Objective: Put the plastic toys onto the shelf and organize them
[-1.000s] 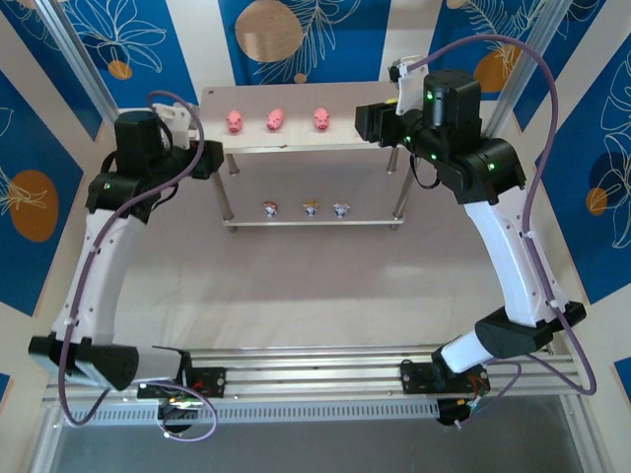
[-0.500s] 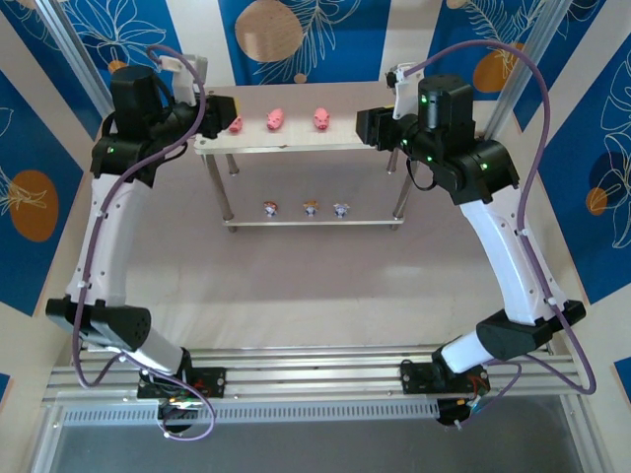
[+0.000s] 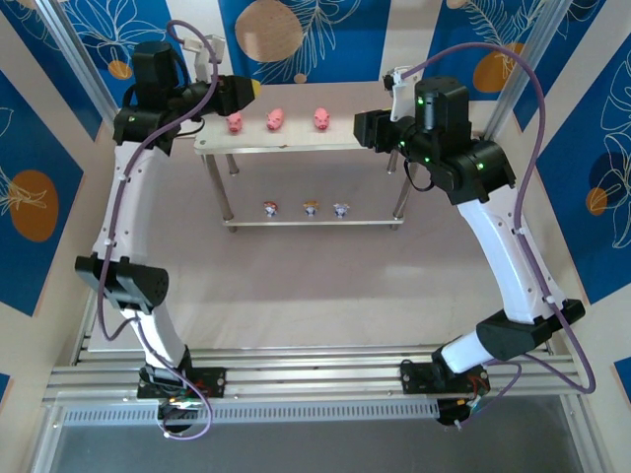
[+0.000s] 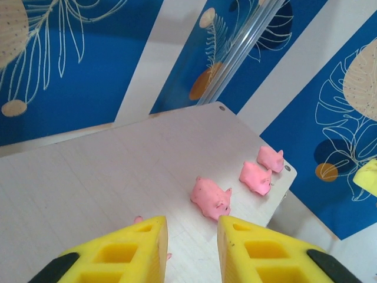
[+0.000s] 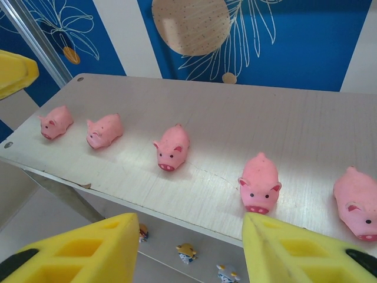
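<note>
The surface (image 3: 296,286) carries the shelf (image 3: 296,99), standing at its far side betw. the two arms. The left end effector (image 3: 248,92) hangs over the shelf's left end. The right end effector (image 3: 363,128) sits at the shelf's right end, about level w/ the top board (image 5: 235,112). The right one is about half open and holds nothing; its yellow fingers (image 5: 76,253) frame the view along the board. The left one (image 4: 192,227) is parted moderately w/ an empty gap. A bit of pink peeks from behind its left finger (image 4: 132,250) (prob. a pig just beside it, mostly hidden, can't tell if touching).

Five pink pigs (image 5: 172,147) stand upright in a loose row along the top board, none touching, spacing a bit uneven. Three whitish figurines (image 3: 312,208) sit in a row on the lower board (image 3: 370,217), beneath the pigs.

Judgement: all eight toys look placed, pigs up top and figurines below, but the task is still under way. The step in hand looks like bringing the empty left end effector in over the shelf's left end. The next move calls for bringing the left end effector further in over the shelf, fingers clear of the nearest pig. The right one needs to back off from the shelf's right end w/o clipping the end pig.
</note>
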`<state>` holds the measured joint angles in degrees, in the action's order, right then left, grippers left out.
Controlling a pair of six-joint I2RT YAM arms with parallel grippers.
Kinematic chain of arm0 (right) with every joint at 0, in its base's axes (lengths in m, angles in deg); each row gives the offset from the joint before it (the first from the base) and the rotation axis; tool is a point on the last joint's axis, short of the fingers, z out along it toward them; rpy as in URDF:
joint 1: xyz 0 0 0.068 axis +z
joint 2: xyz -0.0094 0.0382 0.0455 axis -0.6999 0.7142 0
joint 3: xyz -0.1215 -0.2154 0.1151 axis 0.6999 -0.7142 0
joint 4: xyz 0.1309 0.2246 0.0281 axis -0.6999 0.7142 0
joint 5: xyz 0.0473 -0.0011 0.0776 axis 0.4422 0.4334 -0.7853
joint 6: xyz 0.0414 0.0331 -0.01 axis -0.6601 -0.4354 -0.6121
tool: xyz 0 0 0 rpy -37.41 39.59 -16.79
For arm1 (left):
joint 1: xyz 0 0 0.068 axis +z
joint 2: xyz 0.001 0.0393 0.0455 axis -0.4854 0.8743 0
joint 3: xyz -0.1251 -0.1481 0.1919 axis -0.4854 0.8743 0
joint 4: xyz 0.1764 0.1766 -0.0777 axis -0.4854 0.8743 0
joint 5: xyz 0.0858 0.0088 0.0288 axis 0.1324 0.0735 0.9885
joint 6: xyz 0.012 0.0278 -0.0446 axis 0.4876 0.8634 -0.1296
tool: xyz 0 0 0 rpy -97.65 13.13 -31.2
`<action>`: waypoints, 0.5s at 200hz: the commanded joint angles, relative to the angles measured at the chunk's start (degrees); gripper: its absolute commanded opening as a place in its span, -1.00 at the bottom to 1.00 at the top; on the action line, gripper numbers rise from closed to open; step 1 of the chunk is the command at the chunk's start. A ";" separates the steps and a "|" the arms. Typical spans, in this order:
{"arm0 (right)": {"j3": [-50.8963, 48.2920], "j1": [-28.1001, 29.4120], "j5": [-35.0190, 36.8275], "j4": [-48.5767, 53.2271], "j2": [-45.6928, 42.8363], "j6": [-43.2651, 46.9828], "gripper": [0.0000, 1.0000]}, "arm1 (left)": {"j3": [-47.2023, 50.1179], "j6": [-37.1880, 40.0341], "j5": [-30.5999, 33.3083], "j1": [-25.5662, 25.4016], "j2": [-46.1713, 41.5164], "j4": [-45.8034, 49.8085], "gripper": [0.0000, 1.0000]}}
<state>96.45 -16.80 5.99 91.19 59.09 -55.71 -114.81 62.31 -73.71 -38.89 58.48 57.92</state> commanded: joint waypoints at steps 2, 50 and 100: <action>-0.41 -0.11 -1.08 -1.27 -1.08 -1.14 0.00 | -5.70 1.22 -2.35 -0.70 2.24 6.56 -0.40; -0.85 0.12 -1.02 -1.35 -1.36 -1.33 0.00 | -13.23 4.47 -1.29 -2.22 7.54 15.98 -0.42; -2.47 0.12 -0.87 -2.30 -2.69 -1.64 0.01 | -12.96 10.37 5.13 -4.01 8.55 23.03 -0.44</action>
<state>95.01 -16.80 5.84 90.69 58.39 -56.35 -126.24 68.46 -71.98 -41.86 66.13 75.88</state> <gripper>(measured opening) 0.502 0.284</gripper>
